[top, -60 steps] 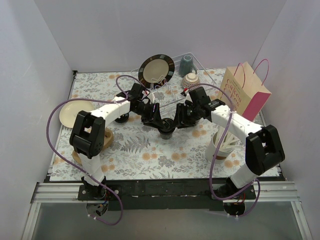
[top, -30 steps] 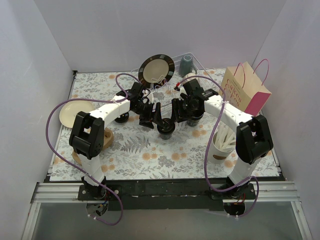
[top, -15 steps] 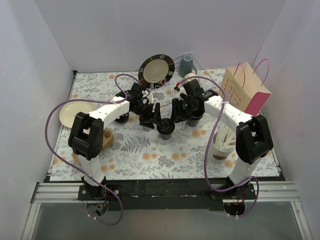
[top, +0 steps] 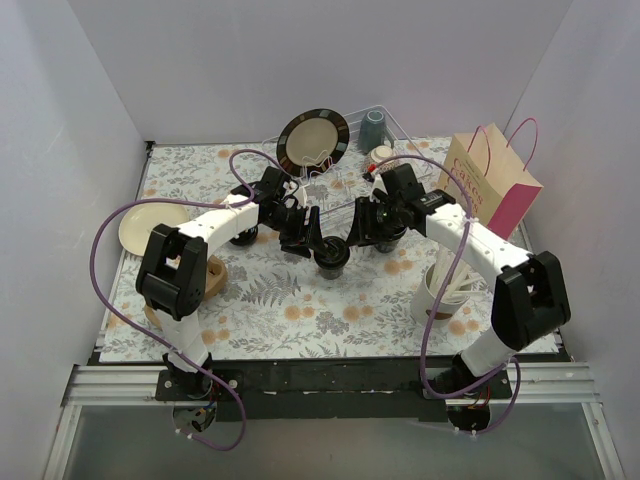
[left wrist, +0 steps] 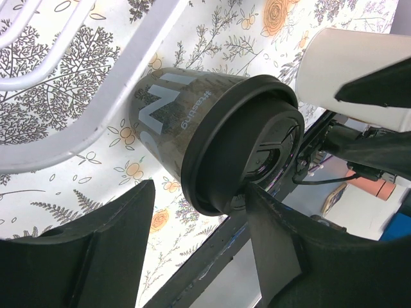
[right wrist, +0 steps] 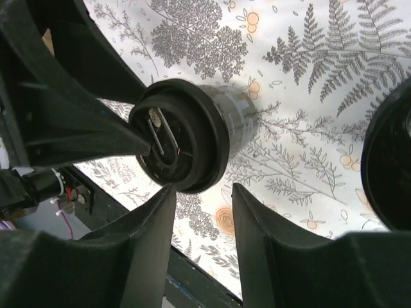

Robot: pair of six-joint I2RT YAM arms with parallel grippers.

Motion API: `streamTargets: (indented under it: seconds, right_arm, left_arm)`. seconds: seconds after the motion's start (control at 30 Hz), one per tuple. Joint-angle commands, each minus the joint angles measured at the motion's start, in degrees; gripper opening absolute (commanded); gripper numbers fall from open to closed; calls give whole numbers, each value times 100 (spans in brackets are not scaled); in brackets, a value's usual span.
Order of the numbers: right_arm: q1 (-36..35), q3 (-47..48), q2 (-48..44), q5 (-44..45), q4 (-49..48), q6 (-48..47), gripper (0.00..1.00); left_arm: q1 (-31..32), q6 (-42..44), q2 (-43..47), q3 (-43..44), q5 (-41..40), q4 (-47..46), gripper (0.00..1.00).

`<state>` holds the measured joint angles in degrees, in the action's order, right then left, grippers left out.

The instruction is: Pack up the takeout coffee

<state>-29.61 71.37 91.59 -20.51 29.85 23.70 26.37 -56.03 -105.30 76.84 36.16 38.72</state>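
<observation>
The right gripper (top: pixel 363 232) had risen a little, jaws open and empty. The left gripper (left wrist: pixel 200 187), jaws open, had widened them around the lidded cup (top: pixel 333 256) standing mid-desk. Gripping it seemed next.

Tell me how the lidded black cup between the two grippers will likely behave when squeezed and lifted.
The lidded black cup looks like stiff clear plastic, so a hard squeeze would hardly dent its wall. It tapers to a narrower base, so a side push may tip it. Its plastic lid looks smooth, possibly slippery.
</observation>
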Motion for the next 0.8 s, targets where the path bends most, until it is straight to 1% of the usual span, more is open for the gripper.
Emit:
streamTargets:
  seconds: [0.0, 0.13, 0.43, 0.47, 0.77]
  right_arm:
    - [34, -396, -335, -75, -488, 266, 46]
    - [34, -501, -177, -242, -549, 275, 44]
    - [34, -537, 122, -287, -647, 275, 41]
    - [34, -554, 148, -261, -612, 275, 40]
    - [42, -528, -62, -129, -585, 284, 38]
  left_arm:
    - [26, 321, -377, -283, -1041, 364, 55]
    - [26, 365, -465, -257, -1067, 399, 55]
    - [26, 391, -571, -239, -1032, 391, 55]
    - [26, 391, -606, -248, -1024, 391, 55]
    - [26, 452, -685, -266, -1067, 417, 54]
